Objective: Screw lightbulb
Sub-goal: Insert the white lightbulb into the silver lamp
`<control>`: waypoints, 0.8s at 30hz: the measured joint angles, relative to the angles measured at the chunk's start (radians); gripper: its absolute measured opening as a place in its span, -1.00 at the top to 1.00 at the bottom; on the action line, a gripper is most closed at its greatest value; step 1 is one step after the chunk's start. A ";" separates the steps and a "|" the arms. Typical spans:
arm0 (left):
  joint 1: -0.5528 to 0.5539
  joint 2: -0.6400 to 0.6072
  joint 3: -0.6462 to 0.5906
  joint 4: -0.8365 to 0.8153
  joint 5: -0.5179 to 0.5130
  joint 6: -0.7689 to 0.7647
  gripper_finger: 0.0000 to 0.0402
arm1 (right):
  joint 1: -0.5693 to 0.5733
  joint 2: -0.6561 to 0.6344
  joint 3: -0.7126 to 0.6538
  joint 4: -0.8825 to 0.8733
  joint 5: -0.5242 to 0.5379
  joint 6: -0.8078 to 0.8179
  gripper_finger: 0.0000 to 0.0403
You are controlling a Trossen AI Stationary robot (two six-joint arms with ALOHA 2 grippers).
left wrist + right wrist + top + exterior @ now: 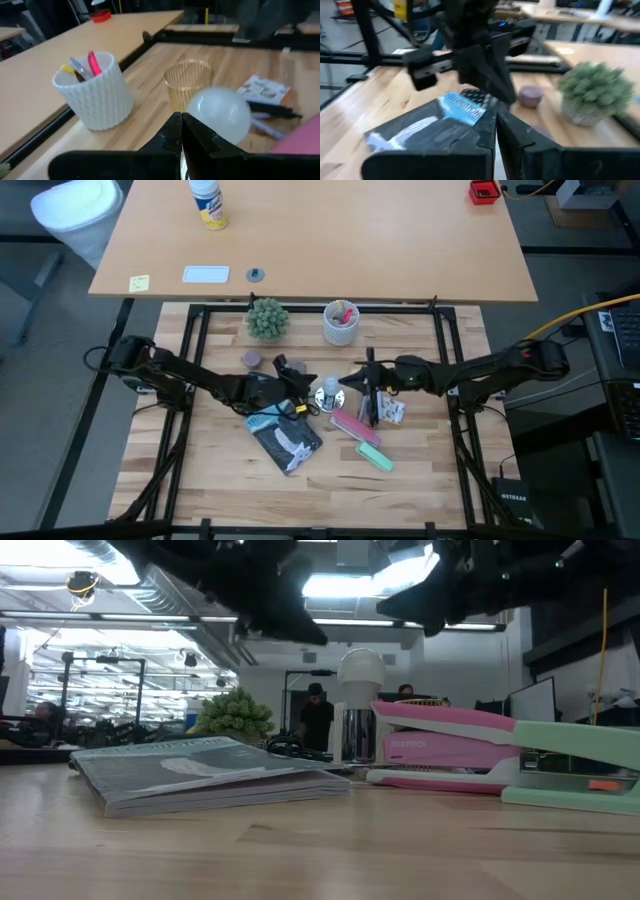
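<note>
The lightbulb, small, round and silvery-white, stands upright on a shiny metal base near the table's middle. It also shows in the low view and in the left wrist view. My left gripper is shut and hovers just left of the bulb, a little above it; its fingertips point at the bulb. My right gripper is shut and hovers just right of the bulb and above it. No black socket or cord shows clearly.
A grey book lies near the left gripper. A pink stapler and a green stapler lie to the right of the book. An amber glass, a white cup of pens and a small plant stand farther back.
</note>
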 joint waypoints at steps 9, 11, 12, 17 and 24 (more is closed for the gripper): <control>-0.049 -0.004 0.001 -0.004 0.095 -0.007 0.99 | -0.001 -0.028 0.000 -0.058 0.217 -0.069 0.91; -0.050 0.001 0.001 0.004 0.165 -0.013 0.99 | -0.001 -0.022 0.000 -0.085 0.236 -0.069 0.91; -0.050 0.002 0.001 0.004 0.195 -0.020 0.99 | -0.001 -0.016 0.000 -0.095 0.238 -0.069 0.91; -0.048 0.037 0.001 0.013 0.282 -0.038 0.99 | -0.001 0.040 0.000 -0.098 0.234 -0.069 0.91; -0.040 0.098 0.000 0.102 0.287 -0.021 0.99 | -0.001 0.090 0.000 -0.092 0.233 -0.059 0.91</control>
